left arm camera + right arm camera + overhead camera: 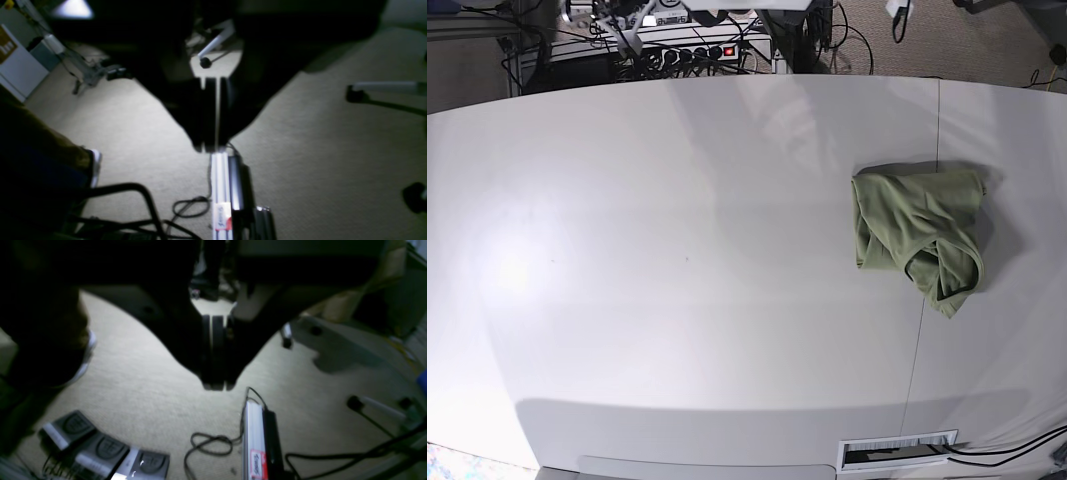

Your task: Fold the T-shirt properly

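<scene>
On table [677,250] T-shirt [917,235] crumpled; fingers [205,116] elsewhere, over carpet.

Left arm's dark two-fingered gripper [213,146] points down above the beige carpet [140,133], jaws pressed together. Right arm's dark two-fingered gripper [217,385] hangs likewise above that carpet, jaws together, holding nothing.
</scene>
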Controlling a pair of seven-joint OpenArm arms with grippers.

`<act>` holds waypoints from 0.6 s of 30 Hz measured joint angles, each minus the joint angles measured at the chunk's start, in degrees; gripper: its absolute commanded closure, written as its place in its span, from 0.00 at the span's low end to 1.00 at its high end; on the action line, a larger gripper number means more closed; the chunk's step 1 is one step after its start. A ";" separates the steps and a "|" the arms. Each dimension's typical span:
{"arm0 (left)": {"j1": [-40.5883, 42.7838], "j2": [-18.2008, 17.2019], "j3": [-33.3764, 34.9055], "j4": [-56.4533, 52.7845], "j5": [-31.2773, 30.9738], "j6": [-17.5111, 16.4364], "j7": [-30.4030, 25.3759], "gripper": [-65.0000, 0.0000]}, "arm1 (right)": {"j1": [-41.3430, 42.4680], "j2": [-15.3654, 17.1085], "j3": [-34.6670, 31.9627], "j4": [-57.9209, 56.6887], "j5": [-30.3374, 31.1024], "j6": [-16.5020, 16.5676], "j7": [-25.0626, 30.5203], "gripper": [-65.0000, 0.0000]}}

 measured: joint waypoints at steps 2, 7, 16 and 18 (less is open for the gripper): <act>-1.20 1.20 0.00 -2.23 0.72 0.02 -1.99 1.00 | 1.86 0.13 -0.68 -2.91 -3.78 -0.24 1.66 1.00; -3.67 3.19 -0.02 -6.08 4.13 2.19 -3.45 1.00 | 3.58 0.24 -4.70 -8.46 -10.38 -0.20 10.78 1.00; -4.72 6.08 -0.02 -7.26 6.86 7.30 -5.46 1.00 | 3.85 -1.14 -17.73 -17.75 -13.70 -12.70 22.67 1.00; -4.98 7.45 -0.07 -7.26 7.08 7.48 -5.49 1.00 | 3.87 -2.49 -19.91 -18.95 -11.54 -16.04 22.40 1.00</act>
